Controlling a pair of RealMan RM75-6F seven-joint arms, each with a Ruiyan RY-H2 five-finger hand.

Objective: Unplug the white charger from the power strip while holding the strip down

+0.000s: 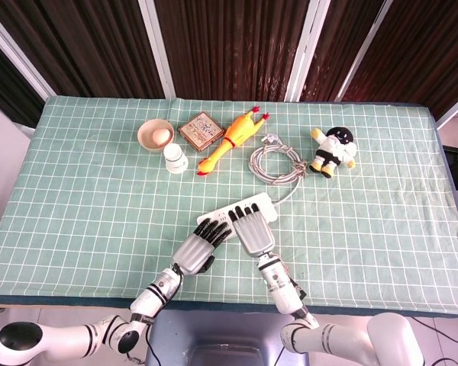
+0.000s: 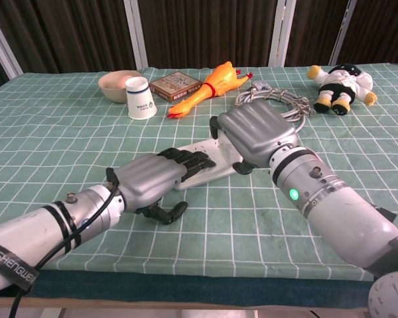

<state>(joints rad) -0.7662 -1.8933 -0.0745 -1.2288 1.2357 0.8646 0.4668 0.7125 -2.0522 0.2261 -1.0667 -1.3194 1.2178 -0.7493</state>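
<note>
The white power strip (image 1: 264, 203) (image 2: 201, 150) lies slantwise at the middle of the green checked cloth. My left hand (image 1: 201, 245) (image 2: 152, 179) lies on its near left end, dark fingers (image 2: 189, 159) resting on top. My right hand (image 1: 249, 226) (image 2: 254, 133) covers the strip's right half, palm down, fingers reaching over it and thumb (image 2: 243, 168) down at the near side. The white charger is hidden under that hand; I cannot see whether it is gripped. The strip's cord runs to a coiled cable (image 1: 275, 163) (image 2: 276, 101) behind.
Along the back stand a bowl with an egg (image 1: 155, 136) (image 2: 115, 84), an upturned white cup (image 1: 175, 160) (image 2: 140, 98), a small patterned box (image 1: 201, 130) (image 2: 176, 85), a rubber chicken (image 1: 230, 140) (image 2: 213, 86) and a black-and-white doll (image 1: 334, 150) (image 2: 341, 83).
</note>
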